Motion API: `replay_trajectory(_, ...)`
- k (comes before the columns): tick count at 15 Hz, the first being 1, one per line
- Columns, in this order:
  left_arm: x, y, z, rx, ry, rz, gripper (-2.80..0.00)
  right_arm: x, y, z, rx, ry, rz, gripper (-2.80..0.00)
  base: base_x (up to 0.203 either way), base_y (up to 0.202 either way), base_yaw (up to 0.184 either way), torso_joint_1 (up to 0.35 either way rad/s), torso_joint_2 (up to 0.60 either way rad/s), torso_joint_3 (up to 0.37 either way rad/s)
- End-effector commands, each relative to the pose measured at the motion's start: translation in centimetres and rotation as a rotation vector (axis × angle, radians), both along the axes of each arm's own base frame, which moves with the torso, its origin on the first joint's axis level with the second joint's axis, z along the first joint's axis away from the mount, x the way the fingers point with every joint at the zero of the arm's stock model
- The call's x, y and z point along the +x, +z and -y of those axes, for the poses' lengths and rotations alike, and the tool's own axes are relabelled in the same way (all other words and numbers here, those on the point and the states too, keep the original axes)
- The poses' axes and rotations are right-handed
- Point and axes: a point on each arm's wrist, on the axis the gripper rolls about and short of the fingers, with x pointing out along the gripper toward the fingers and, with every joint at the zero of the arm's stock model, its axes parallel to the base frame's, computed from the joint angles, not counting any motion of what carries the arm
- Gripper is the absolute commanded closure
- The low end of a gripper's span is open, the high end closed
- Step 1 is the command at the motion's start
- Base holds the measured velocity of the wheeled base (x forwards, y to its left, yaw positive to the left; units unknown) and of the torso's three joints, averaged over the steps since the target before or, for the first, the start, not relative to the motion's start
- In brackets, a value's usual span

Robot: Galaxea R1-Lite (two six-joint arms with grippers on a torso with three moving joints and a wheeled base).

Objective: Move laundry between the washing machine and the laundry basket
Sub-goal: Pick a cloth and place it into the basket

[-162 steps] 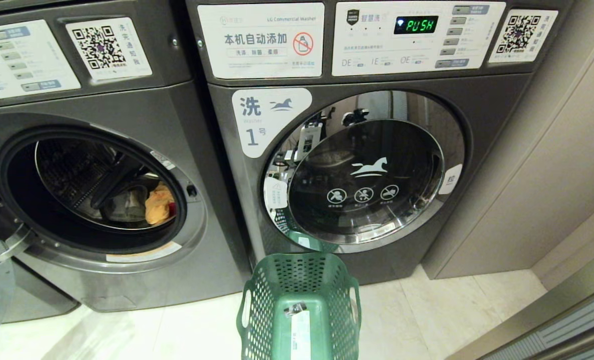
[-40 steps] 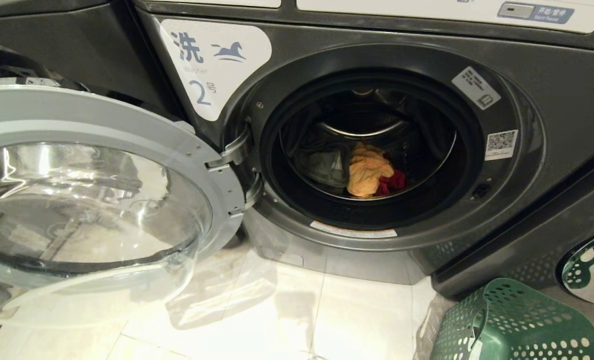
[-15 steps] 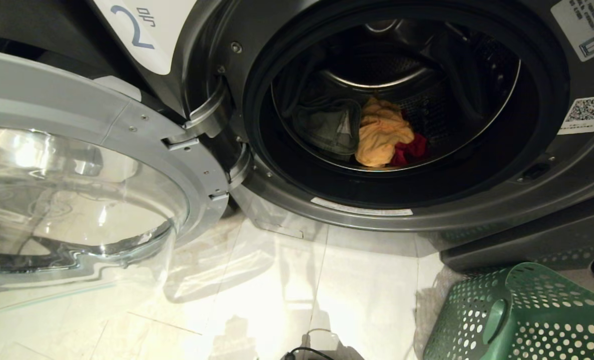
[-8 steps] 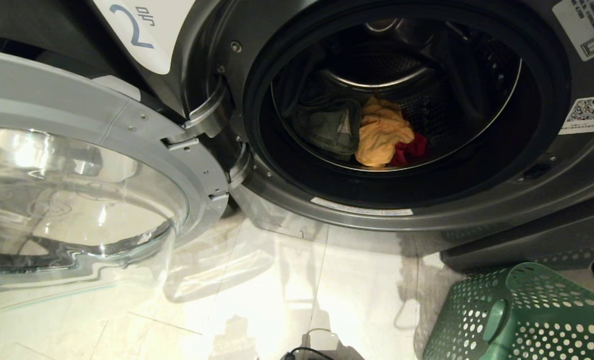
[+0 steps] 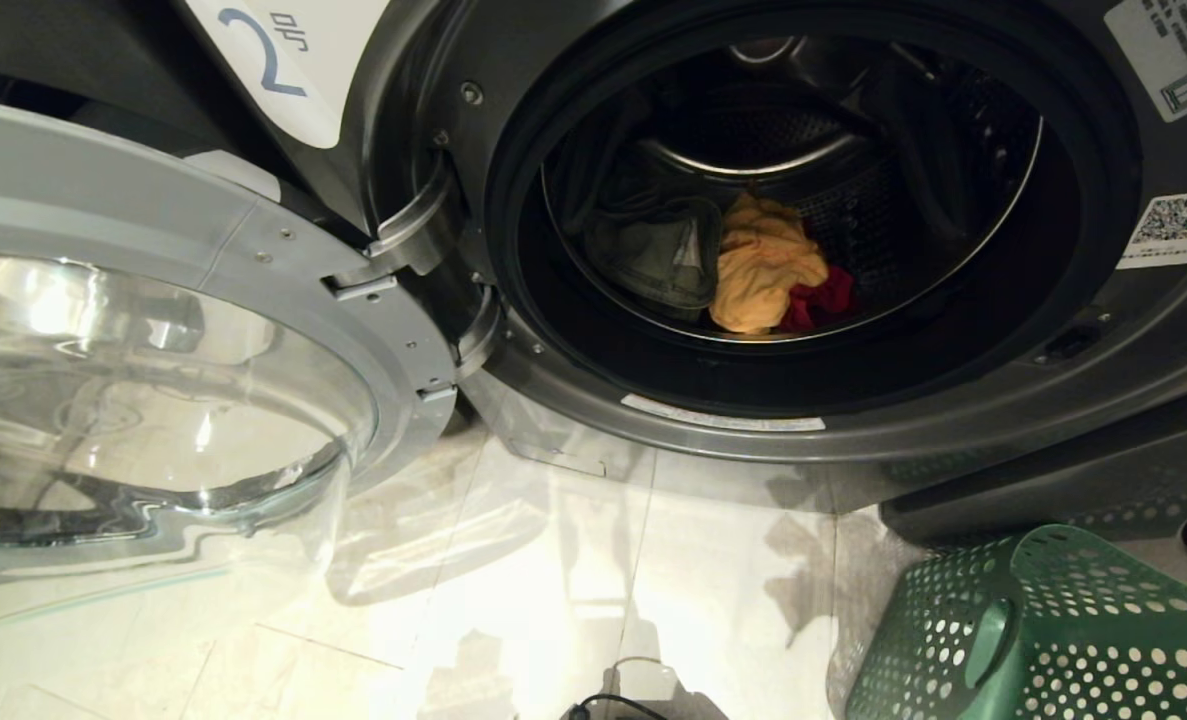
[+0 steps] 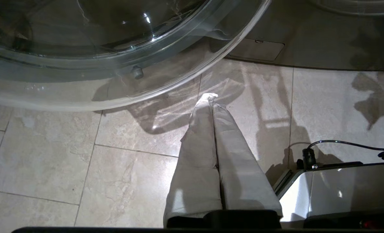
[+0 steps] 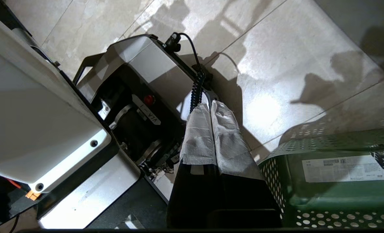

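The washing machine point(image 5: 423, 80), dark grey and marked 2, stands with its round glass door point(image 5: 153, 380) swung open to the left. Inside the drum lies the laundry: grey-green jeans point(image 5: 653, 255), a yellow-orange garment point(image 5: 758, 265) and a red one point(image 5: 823, 300). The green laundry basket point(image 5: 1043, 640) stands on the floor at the lower right; it also shows beside my right gripper point(image 7: 210, 103), which is shut and empty above the floor next to my base. My left gripper point(image 6: 211, 98) is shut and empty, low over the tiles under the open door point(image 6: 114, 51). Neither arm shows in the head view.
My own base point(image 7: 82, 129) with a coiled black cable point(image 7: 196, 90) sits beside the right gripper. Pale floor tiles point(image 5: 553, 600) lie in front of the washer. An arm's shadow point(image 5: 793, 570) falls on the floor by the basket.
My right arm has moved over the last second. A shadow has grown on the floor left of the basket. Before that the camera came lower and closer to the washer.
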Motion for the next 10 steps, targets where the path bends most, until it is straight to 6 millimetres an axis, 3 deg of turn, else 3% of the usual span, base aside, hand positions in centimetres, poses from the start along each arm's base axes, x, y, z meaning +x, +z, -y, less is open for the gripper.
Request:
replay_trajectory(1,0.0,0.0,0.0,-0.047,0.017,-0.002,0.0,3.5,-0.6,-0.5,-0.008,0.039,-0.094,0.0,0.0,0.0,0.0,0.0,0.0,0.0)
replay_trajectory(8,0.0,0.0,-0.1,-0.082,0.039,-0.003,0.0,10.8,-2.8,-3.8,-0.011,0.177,-0.059,0.0,0.0,0.0,0.0,0.0,0.0,0.0)
replay_trajectory(10,0.0,0.0,-0.1,-0.081,0.039,-0.003,0.0,11.5,-3.1,-5.9,-0.02,0.249,-0.008,0.0,0.0,0.0,0.0,0.0,0.0,0.0)
